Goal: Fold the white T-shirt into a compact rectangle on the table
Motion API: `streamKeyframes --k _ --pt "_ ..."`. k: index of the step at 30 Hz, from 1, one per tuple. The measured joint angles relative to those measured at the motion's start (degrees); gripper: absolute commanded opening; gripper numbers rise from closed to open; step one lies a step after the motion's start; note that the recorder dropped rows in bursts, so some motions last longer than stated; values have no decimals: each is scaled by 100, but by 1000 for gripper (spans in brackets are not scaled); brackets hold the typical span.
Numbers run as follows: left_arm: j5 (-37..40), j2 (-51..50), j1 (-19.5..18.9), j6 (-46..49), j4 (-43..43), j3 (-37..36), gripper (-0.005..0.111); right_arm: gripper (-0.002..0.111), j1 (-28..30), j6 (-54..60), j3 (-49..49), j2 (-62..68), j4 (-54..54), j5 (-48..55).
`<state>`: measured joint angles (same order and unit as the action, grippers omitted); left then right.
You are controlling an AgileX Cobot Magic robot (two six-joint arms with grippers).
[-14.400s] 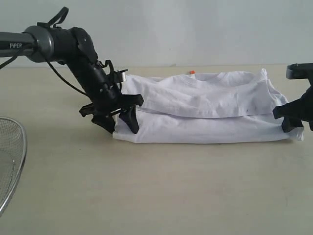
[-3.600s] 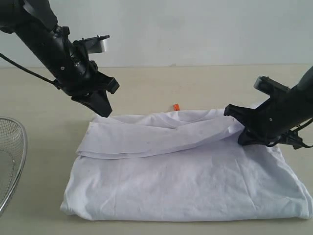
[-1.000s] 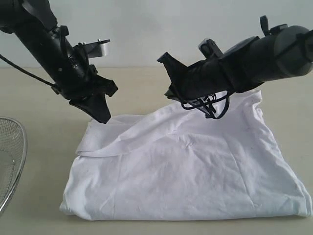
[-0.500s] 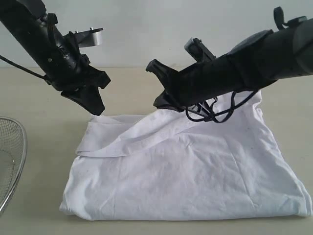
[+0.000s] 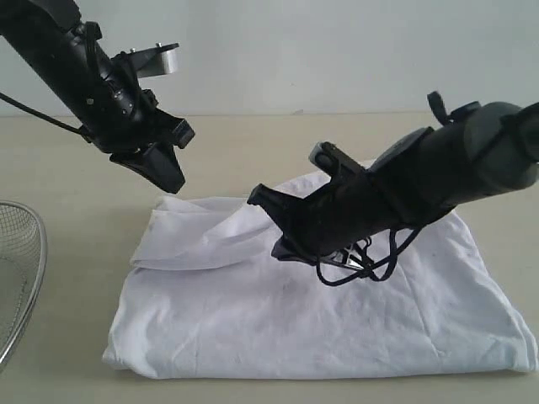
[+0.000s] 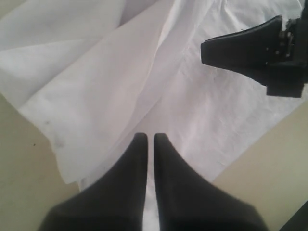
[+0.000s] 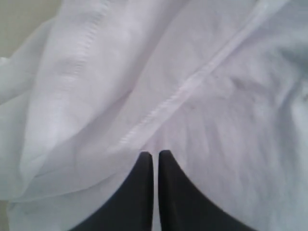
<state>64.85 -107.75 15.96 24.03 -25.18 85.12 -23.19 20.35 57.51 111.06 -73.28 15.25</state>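
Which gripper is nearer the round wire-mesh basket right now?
Left. The left gripper hovers above the white T-shirt's corner on the round wire-mesh basket's side; the right gripper sits farther off, over the shirt's middle.

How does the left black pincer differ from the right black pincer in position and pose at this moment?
The left black pincer hangs in the air above the far left corner of the folded white T-shirt; the right black pincer is low over the shirt's middle, seemingly against the cloth. The left one points steeply down; the right one slants down less steeply. Both are shut and hold nothing.
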Motion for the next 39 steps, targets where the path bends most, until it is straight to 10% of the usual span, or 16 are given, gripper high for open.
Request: streamKeyframes --k 39 --pt "84 0 0 0 -230 0 4 0 -203 -39 507 566 -665 -368"
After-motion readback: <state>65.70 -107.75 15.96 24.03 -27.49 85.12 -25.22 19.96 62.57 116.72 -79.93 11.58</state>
